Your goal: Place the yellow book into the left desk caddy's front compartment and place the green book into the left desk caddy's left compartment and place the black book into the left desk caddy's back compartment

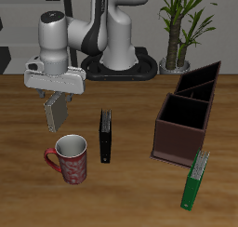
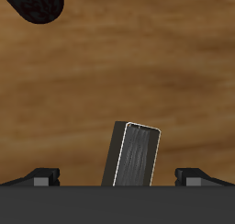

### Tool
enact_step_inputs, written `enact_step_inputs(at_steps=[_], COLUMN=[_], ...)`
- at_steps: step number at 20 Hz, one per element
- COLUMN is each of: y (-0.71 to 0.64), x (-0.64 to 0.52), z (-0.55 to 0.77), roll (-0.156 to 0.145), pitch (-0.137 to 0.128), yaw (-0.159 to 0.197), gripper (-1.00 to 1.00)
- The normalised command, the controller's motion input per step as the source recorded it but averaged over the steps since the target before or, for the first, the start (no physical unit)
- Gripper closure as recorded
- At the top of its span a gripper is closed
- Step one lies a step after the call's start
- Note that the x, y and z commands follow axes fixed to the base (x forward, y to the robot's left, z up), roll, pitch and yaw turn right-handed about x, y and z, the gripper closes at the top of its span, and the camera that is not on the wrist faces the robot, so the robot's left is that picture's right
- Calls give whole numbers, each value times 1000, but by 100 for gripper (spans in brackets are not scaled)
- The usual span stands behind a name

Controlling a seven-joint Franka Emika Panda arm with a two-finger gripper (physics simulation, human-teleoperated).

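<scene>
Grey and pale-edged, the yellow book [image 2: 136, 154] stands between the open end effector [image 1: 57, 112] fingers, on the wooden table [image 1: 130, 189]; in the wrist view the two fingertips [image 2: 44, 175] show on either side of the book's cover. Just below and toward the table's near edge stands a red patterned mug [image 1: 69, 159], close to the end effector but not touching it. Beside the mug, toward the table's middle, the black book [image 1: 106, 136] stands on its edge on the table. Farther across, the left desk caddy [image 1: 182, 128] sits open-topped, its dark maroon walls and inner dividers visible. The green book [image 1: 194, 180] stands upright near the caddy's near corner, with its lower end on the table near the front edge. A leafy plant [image 1: 182, 26] in a pot stands at the far side, behind the caddy.
</scene>
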Motion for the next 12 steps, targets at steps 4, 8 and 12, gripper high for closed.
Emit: enact_step_inputs(at_steps=[4,8,12], y=[-48,-112,11], x=[-43,-50,-52], z=[-266,-165,-87], roll=[-5,-31,8], pitch=[48,24,20], yaw=[-16,-44,-27], gripper=[-100,-100,100])
